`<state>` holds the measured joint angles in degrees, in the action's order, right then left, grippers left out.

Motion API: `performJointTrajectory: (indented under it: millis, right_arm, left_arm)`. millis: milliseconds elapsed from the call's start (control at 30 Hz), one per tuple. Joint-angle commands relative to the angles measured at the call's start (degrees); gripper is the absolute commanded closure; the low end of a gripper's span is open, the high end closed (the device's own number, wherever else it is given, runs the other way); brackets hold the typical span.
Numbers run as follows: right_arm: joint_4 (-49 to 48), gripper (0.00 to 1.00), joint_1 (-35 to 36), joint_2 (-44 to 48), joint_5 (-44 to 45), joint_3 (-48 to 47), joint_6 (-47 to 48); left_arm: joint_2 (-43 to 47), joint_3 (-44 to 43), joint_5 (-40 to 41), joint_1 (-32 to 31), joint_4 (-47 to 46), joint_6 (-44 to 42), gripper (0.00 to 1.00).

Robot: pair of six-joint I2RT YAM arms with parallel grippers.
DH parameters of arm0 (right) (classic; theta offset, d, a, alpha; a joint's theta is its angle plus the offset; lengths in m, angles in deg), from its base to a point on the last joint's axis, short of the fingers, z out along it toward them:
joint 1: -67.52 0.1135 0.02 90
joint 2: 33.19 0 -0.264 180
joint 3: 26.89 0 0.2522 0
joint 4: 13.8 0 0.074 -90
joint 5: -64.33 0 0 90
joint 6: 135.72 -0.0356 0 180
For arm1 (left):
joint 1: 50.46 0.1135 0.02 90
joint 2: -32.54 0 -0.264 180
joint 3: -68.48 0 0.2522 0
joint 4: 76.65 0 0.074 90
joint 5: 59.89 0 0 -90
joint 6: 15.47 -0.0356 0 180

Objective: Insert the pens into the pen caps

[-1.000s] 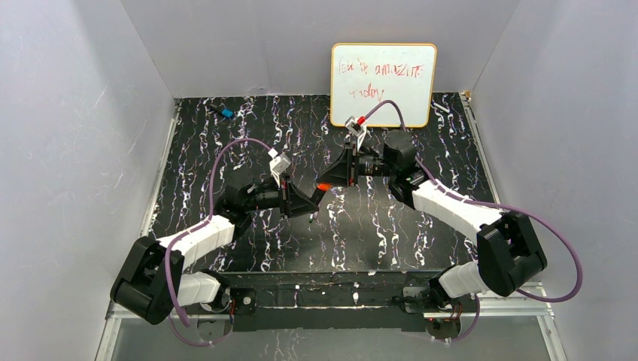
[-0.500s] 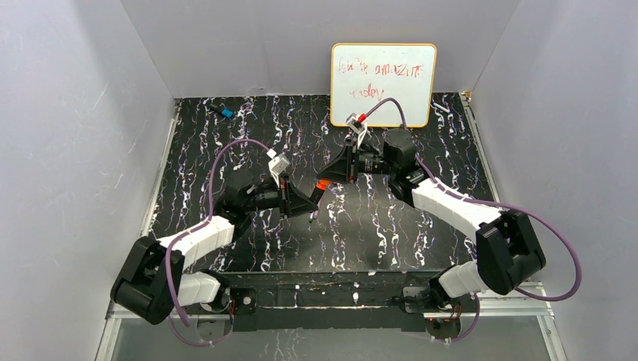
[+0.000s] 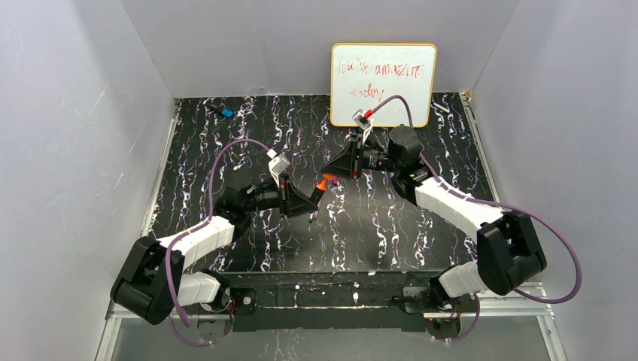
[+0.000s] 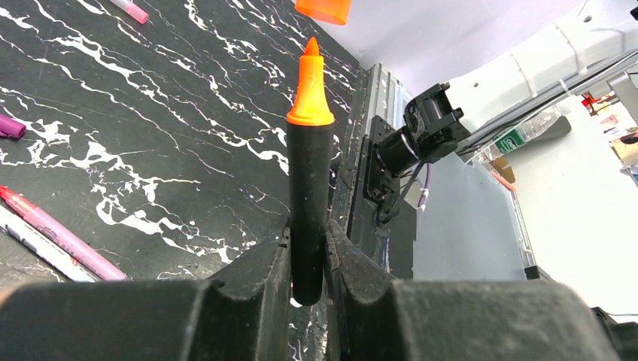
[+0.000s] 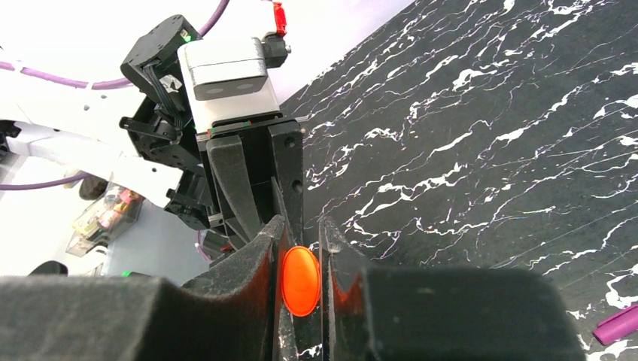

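My left gripper [image 4: 308, 235] is shut on the black-bodied pen [image 4: 308, 188], which stands upright with its orange tip [image 4: 309, 86] bare. My right gripper [image 5: 301, 229] is shut on the orange pen cap [image 5: 300, 280]. In the left wrist view the cap [image 4: 323, 9] hangs just above the tip, with a small gap and slightly to the right. In the top view the two grippers meet mid-table, left [image 3: 310, 200] and right [image 3: 326, 179]. A magenta pen [image 4: 64, 239] and a pale pen [image 4: 26, 239] lie on the table, with a magenta cap [image 4: 9, 126] nearby. The black cap is out of view.
A whiteboard [image 3: 383, 83] with red writing leans on the back wall. A small blue object [image 3: 223, 112] lies at the back left. The black marbled table [image 3: 421, 173] is walled on three sides. A pink piece [image 4: 129, 10] lies farther off.
My right wrist has shifted slightly back and to the right while the orange cap stays close to the pen tip. The left arm has not moved.
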<state>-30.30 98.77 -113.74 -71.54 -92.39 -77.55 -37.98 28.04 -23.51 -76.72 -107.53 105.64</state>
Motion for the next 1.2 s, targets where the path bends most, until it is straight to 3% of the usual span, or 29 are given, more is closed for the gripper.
performJointTrajectory:
  millis: [0,1167]
  right_arm:
    - [-4.12,0.99,0.13,0.32,-1.49,-0.21,-1.48]
    - [-8.21,0.99,2.62,-3.34,0.59,3.35,-1.67]
  left_arm:
    - [1.2,0.13,-1.2,-0.02,-1.59,-0.52,1.0]
    - [1.88,0.26,-1.43,-0.02,-1.59,-0.4,1.0]
